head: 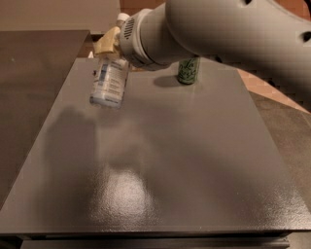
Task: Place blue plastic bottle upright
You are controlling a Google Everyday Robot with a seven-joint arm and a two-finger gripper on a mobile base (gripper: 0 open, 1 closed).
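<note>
Near edge of the table (pixel 194 175) first: a glare patch, and a soft shadow off to the left. Above that hangs the bottle (pixel 110 81), clear of the surface near the far left corner. Its long axis is almost vertical with a slight lean, base down. Its upper part is hidden inside the gripper (pixel 109 44), clamped on it just below the top, so the white cap shows. Further back the can (pixel 188 72) stands upright, its top cut off by the arm (pixel 218 34), which runs out of frame on the right.

Plain office or lab space: grey table (pixel 194 160), tan wall (pixel 58 14), checkered floor (pixel 262 82); the gripper (pixel 111 48) grips the blue plastic bottle (pixel 110 83) at far left.
</note>
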